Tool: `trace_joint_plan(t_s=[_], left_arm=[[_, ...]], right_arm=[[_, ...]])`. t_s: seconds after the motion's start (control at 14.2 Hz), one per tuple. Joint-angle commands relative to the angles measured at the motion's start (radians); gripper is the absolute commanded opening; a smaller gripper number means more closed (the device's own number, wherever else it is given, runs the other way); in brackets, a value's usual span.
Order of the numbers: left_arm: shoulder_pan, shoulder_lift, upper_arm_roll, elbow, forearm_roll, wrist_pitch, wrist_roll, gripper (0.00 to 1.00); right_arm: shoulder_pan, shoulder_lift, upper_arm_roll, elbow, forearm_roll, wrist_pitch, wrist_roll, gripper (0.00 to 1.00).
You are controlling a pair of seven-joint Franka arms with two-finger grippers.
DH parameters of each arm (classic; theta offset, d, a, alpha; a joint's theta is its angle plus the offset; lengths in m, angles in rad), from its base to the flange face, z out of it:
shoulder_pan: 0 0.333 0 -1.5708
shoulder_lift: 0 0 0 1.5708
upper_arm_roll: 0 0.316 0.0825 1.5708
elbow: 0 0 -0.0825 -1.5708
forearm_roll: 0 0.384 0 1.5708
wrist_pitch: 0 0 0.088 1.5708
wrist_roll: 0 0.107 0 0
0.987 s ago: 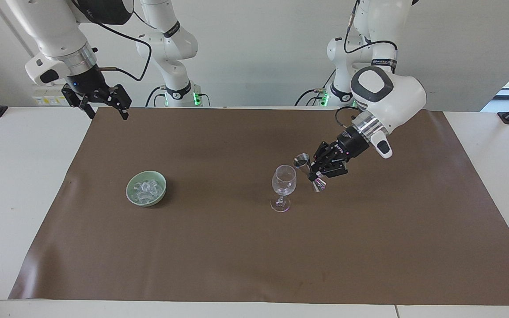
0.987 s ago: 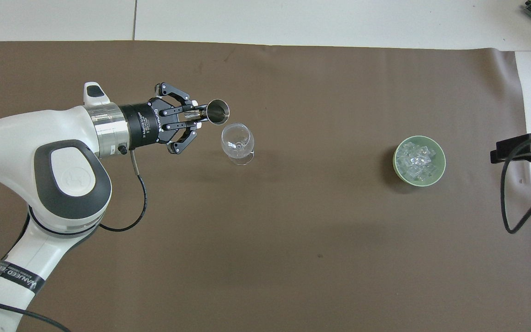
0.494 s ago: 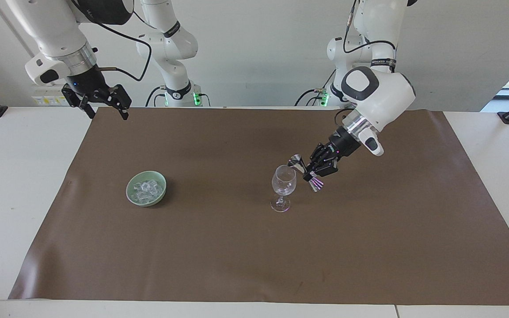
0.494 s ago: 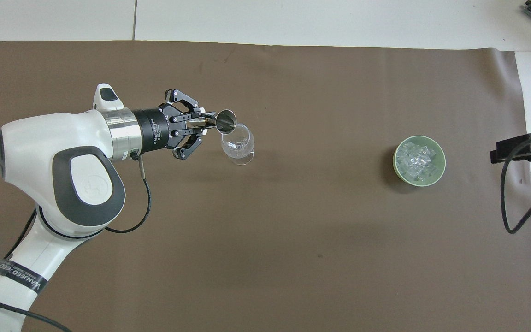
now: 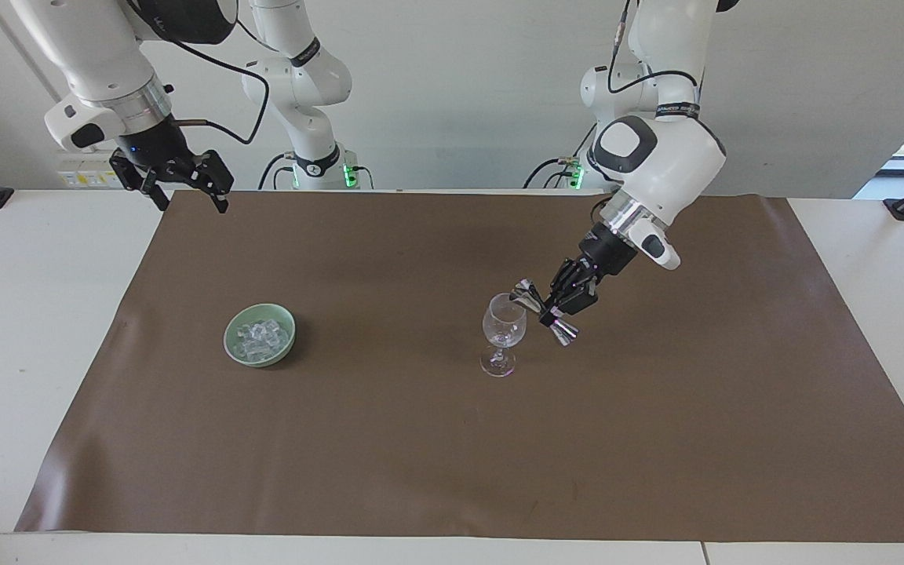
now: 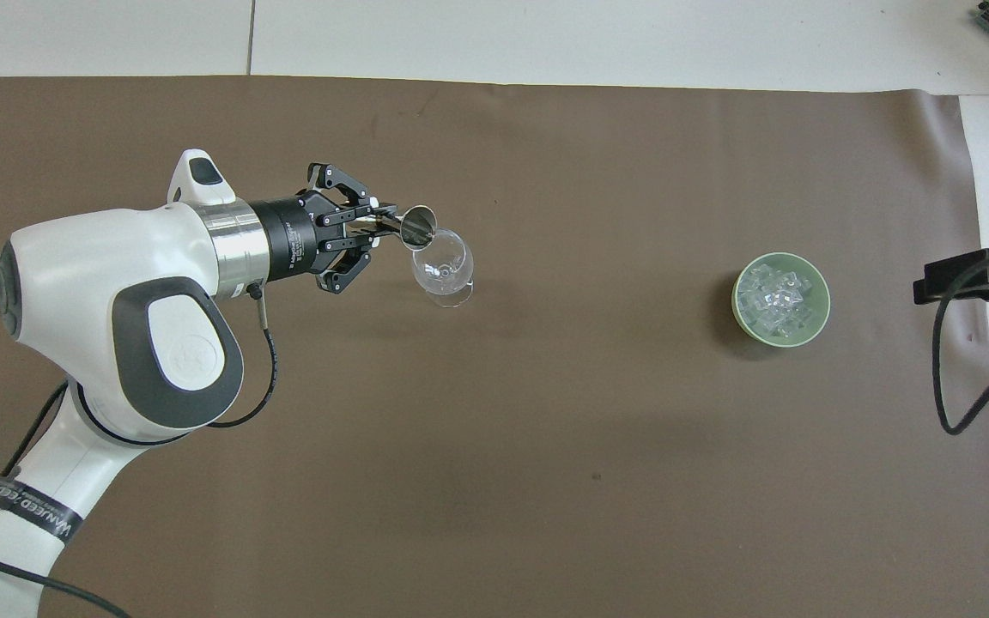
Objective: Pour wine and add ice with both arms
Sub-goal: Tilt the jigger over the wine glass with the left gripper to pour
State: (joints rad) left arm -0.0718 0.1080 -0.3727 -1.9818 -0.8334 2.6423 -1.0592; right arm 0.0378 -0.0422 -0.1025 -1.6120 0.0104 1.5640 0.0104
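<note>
Your left hand (image 5: 558, 308) is clenched on a small steel double-ended jigger (image 5: 530, 297) tipped at the rim of the clear stemmed wine glass (image 5: 504, 328), your right hand (image 5: 182, 187) waits with fingers spread over the counter's edge, and the clear ice cubes (image 5: 260, 337) sit in the pale green bowl (image 5: 289, 323)

Brown mat (image 5: 452, 439) on white table (image 5: 36, 329)

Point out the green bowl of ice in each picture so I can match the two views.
Facing view: the green bowl sits on the brown mat, toward the right arm's end of the table, at the picture's left.
Overhead view: the same bowl is at the picture's right, ice heaped inside.
Shared landmark: the wine glass, standing mid-mat toward the left arm's end.
</note>
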Motion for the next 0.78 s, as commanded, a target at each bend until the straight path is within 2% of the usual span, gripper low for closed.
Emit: trace_joint_plan(t_s=[0.0, 0.21, 0.71], left_arm=[[-0.019, -0.001, 0.002, -0.017, 0.071, 0.065, -0.019, 0.0], [-0.025, 0.001, 0.002, -0.018, 0.115, 0.105, -0.018, 0.0], [-0.031, 0.001, 0.0, -0.02, 0.259, 0.11, -0.018, 0.0]], right_arm=[[-0.013, -0.008, 0.007, 0.001, 0.003, -0.012, -0.024, 1.0], [-0.012, -0.008, 0.007, 0.001, 0.003, -0.012, -0.024, 1.0], [-0.013, -0.008, 0.007, 0.001, 0.003, -0.012, -0.024, 1.0]])
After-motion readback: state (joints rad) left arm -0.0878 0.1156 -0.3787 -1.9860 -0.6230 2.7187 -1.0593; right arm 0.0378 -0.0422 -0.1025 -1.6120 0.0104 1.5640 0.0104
